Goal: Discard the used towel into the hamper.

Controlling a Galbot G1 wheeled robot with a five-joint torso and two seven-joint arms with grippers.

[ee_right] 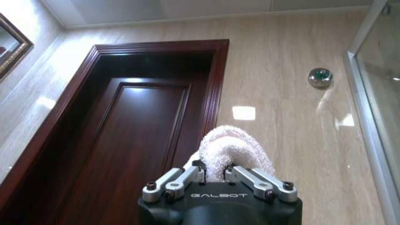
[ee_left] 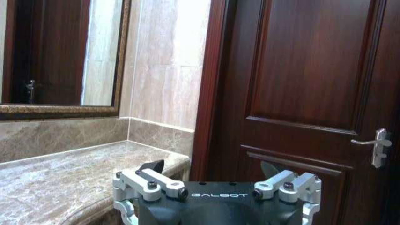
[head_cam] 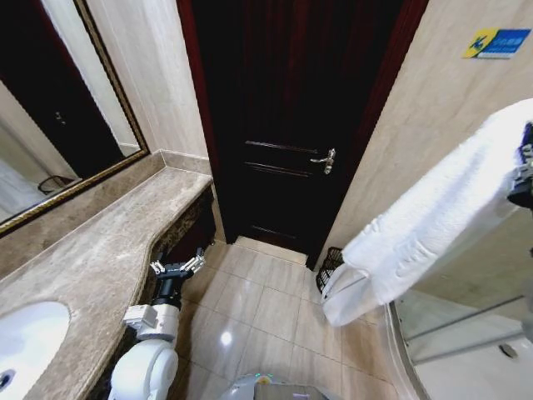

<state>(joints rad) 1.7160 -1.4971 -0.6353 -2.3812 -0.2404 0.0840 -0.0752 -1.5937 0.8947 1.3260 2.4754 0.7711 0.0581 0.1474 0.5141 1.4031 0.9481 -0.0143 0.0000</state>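
The towel is white, thick terry cloth, hanging as one long band. Its long axis slants from the 2 o'clock edge of the head view down toward 7 o'clock, and its lower end droops over the floor tiles. The right hand is clamped on a bunched fold of it, held high at the 3 o'clock side. The hamper, a dark woven basket, stands on the floor in the corner by the wall, partly hidden behind the towel's lower end. The dark wooden door with its metal handle fills the 12 o'clock area. The left hand hangs low beside the marble counter, fingers spread apart, holding nothing. A mirror runs above the counter at 9 o'clock, a sink at 8 o'clock
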